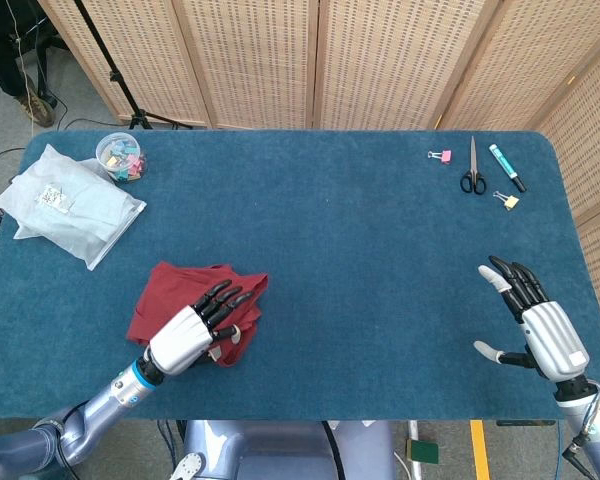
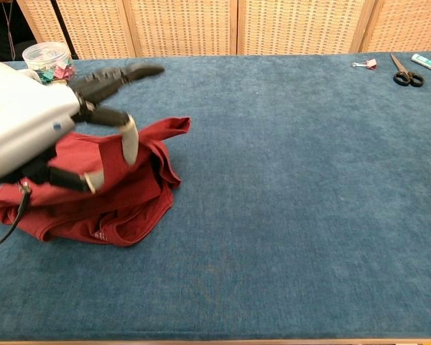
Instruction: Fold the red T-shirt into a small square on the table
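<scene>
A: Woven screens behind, blue-carpeted desk (image 1: pixel 380 260) in front. Entry begins at the left robot hand (image 1: pixel 192 330). State?

B: It sits over the red T-shirt (image 1: pixel 170 300), fingers stretched forward and slightly apart. From the chest view the palm hovers above the cloth with the thumb hanging down toward it. I cannot tell whether the fingertips touch the fabric or have any of it pinched.

A: Why there?

B: Judgement only: the shirt is a loose bundle with a flap doubled over on top, so a robot hand placed over it suits folding that layer over.

A: Shirt location?

B: Near the front-left of the desk, rumpled, several layers, roughly a block but ragged at the edges. Not yet a neat square.

A: Right robot hand (image 1: pixel 530 320)?

B: Far right, near the front edge, well apart from the shirt. Fingers apart, holding nothing; it shows only in the head view. It looks parked clear of the work.

A: Further out?

B: White plastic bag (image 1: pixel 70 200) at the left rear with a tub of clips (image 1: pixel 120 157) just behind it. Scissors (image 1: pixel 472 170), a marker (image 1: pixel 506 167) and two binder clips sit at the right rear corner, away from the folding area.
</scene>
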Robot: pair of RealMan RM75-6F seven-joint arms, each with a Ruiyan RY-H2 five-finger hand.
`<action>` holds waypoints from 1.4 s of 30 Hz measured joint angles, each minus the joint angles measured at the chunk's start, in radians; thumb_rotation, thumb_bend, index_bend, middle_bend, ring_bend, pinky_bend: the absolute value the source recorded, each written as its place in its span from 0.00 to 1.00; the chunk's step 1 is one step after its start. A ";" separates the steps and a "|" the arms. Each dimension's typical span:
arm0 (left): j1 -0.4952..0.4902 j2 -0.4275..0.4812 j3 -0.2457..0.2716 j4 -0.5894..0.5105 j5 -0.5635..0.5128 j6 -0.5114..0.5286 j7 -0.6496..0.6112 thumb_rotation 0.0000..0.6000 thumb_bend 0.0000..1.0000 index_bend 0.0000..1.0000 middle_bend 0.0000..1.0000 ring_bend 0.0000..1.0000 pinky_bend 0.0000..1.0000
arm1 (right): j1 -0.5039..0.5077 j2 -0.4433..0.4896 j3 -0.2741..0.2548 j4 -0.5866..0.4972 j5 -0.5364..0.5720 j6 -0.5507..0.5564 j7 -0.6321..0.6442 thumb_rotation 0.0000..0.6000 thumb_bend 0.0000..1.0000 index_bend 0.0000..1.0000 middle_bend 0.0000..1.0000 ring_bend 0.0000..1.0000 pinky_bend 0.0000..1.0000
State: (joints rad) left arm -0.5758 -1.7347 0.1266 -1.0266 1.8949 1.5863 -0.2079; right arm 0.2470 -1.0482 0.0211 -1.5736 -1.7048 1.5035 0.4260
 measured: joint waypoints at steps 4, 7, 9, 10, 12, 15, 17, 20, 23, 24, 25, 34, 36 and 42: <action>0.011 -0.016 0.023 0.031 0.013 -0.013 0.004 1.00 0.63 0.73 0.00 0.00 0.00 | 0.001 -0.001 -0.002 -0.001 -0.002 -0.003 -0.005 1.00 0.00 0.00 0.00 0.00 0.00; 0.018 -0.024 0.037 0.052 0.018 -0.022 0.002 1.00 0.61 0.73 0.00 0.00 0.00 | 0.001 -0.002 -0.003 -0.003 -0.003 -0.004 -0.011 1.00 0.00 0.00 0.00 0.00 0.00; 0.024 -0.027 0.043 0.064 0.016 -0.035 0.006 1.00 0.49 0.65 0.00 0.00 0.00 | 0.001 -0.003 -0.002 -0.003 -0.002 -0.006 -0.014 1.00 0.00 0.00 0.00 0.00 0.00; 0.026 -0.027 0.045 0.066 0.014 -0.042 0.008 1.00 0.43 0.59 0.00 0.00 0.00 | 0.001 -0.003 -0.002 -0.004 -0.001 -0.008 -0.015 1.00 0.00 0.00 0.00 0.00 0.00; 0.030 -0.026 0.051 0.063 0.006 -0.064 0.008 1.00 0.24 0.32 0.00 0.00 0.00 | 0.002 -0.004 -0.003 -0.004 -0.001 -0.010 -0.018 1.00 0.00 0.00 0.00 0.00 0.00; 0.032 -0.021 0.057 0.049 0.001 -0.083 0.007 1.00 0.04 0.03 0.00 0.00 0.00 | 0.002 -0.004 -0.002 -0.005 0.000 -0.011 -0.020 1.00 0.00 0.00 0.00 0.00 0.00; 0.033 -0.016 0.057 0.034 -0.003 -0.091 0.011 1.00 0.00 0.00 0.00 0.00 0.00 | 0.002 -0.004 -0.002 -0.006 0.001 -0.011 -0.020 1.00 0.00 0.00 0.00 0.00 0.00; 0.034 -0.007 0.052 0.004 -0.004 -0.080 -0.003 1.00 0.00 0.00 0.00 0.00 0.00 | 0.001 -0.003 -0.002 -0.006 0.001 -0.010 -0.020 1.00 0.00 0.00 0.00 0.00 0.00; 0.035 0.008 0.038 -0.028 -0.004 -0.046 -0.022 1.00 0.00 0.00 0.00 0.00 0.00 | 0.002 -0.004 -0.003 -0.005 0.000 -0.012 -0.022 1.00 0.00 0.00 0.00 0.00 0.00; 0.035 0.017 0.031 -0.045 -0.005 -0.032 -0.028 1.00 0.00 0.00 0.00 0.00 0.00 | 0.002 -0.004 -0.003 -0.005 0.000 -0.013 -0.023 1.00 0.00 0.00 0.00 0.00 0.00; 0.036 0.024 0.024 -0.059 -0.006 -0.021 -0.031 1.00 0.00 0.00 0.00 0.00 0.00 | 0.003 -0.005 -0.004 -0.005 -0.001 -0.014 -0.024 1.00 0.00 0.00 0.00 0.00 0.00; 0.067 0.179 -0.044 -0.231 -0.083 0.035 -0.027 1.00 0.00 0.00 0.00 0.00 0.00 | 0.000 -0.008 -0.003 -0.004 -0.006 -0.007 -0.040 1.00 0.00 0.00 0.00 0.00 0.00; 0.086 0.225 -0.050 -0.273 -0.123 0.028 -0.002 1.00 0.00 0.00 0.00 0.00 0.00 | -0.002 -0.010 0.000 -0.002 -0.005 0.000 -0.056 1.00 0.00 0.00 0.00 0.00 0.00; 0.186 0.399 -0.060 -0.419 -0.305 0.001 0.114 1.00 0.00 0.00 0.00 0.00 0.00 | -0.018 -0.029 0.021 0.007 0.013 0.035 -0.151 1.00 0.00 0.00 0.00 0.00 0.00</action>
State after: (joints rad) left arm -0.3893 -1.3360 0.0666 -1.4451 1.5901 1.5876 -0.0937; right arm 0.2294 -1.0770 0.0422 -1.5670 -1.6919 1.5385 0.2748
